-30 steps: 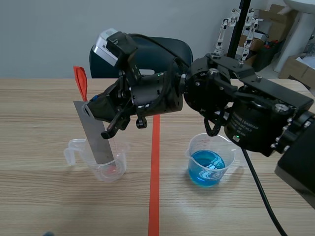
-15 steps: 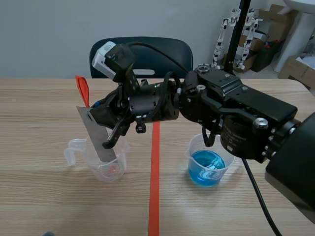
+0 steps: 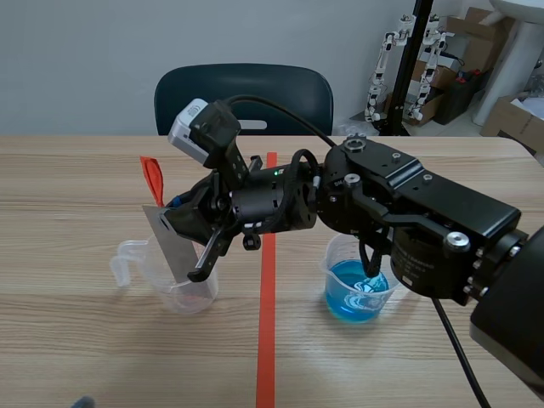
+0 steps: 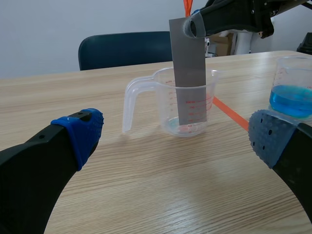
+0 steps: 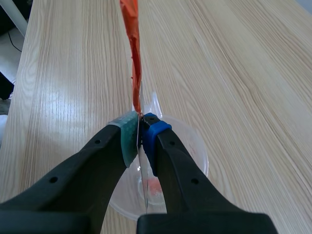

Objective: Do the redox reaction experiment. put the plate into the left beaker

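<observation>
The plate has been lowered deeper into the left beaker than a second ago and now leans more, the right arm having been brought down with it. Nearest the robot, short of the left beaker, the left gripper is held spread wide and empty. It is probably kept back so that the beaker's mouth is left free.

The left beaker stands upright, its handle turned away from the tape line. The plate's lower end is inside it. Whether the bottom is touched cannot be told.

Above the beaker's rim, the plate's upper end is pinched between the pads of the right gripper, and an orange tag rises from it. The grip is judged to be kept high so that the fingers stay clear of the rim. The plate is not yet let go.

Across the tape line from the left beaker, well apart, a beaker of blue liquid is seen. Farthest behind the left beaker, a chair is seen at the table's edge.
</observation>
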